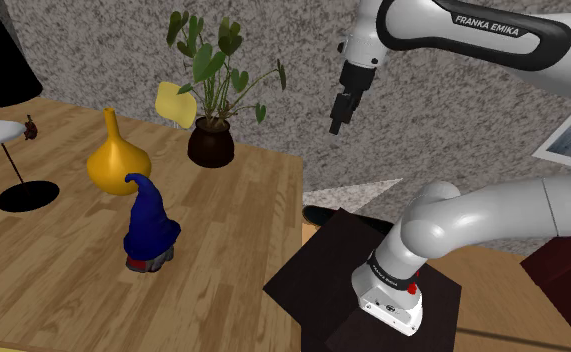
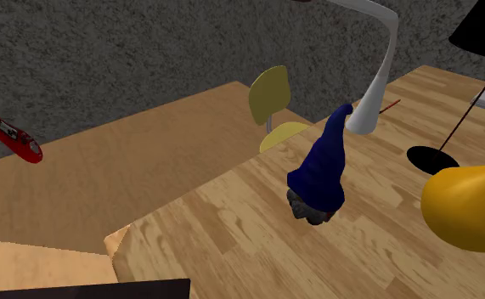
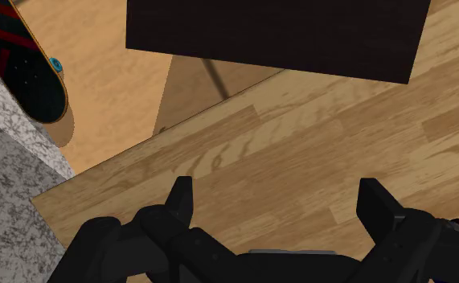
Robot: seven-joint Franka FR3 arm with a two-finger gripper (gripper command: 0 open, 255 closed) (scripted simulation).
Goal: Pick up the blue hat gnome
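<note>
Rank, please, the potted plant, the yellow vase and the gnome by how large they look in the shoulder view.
1. Largest: the potted plant, leaves included.
2. Undecided: the yellow vase and the gnome look about alike. The gnome stands nearer the camera, so I would not rank them.

From my console the table [image 1: 223,290] read as pale wood planks with clear grain. The blue hat gnome [image 1: 148,225] looked smooth and nearly matt, the yellow vase [image 1: 116,165] glossy, the wall [image 1: 313,120] rough and speckled like stone, and the arm [image 1: 493,215] had a smooth, shiny white shell.
</note>
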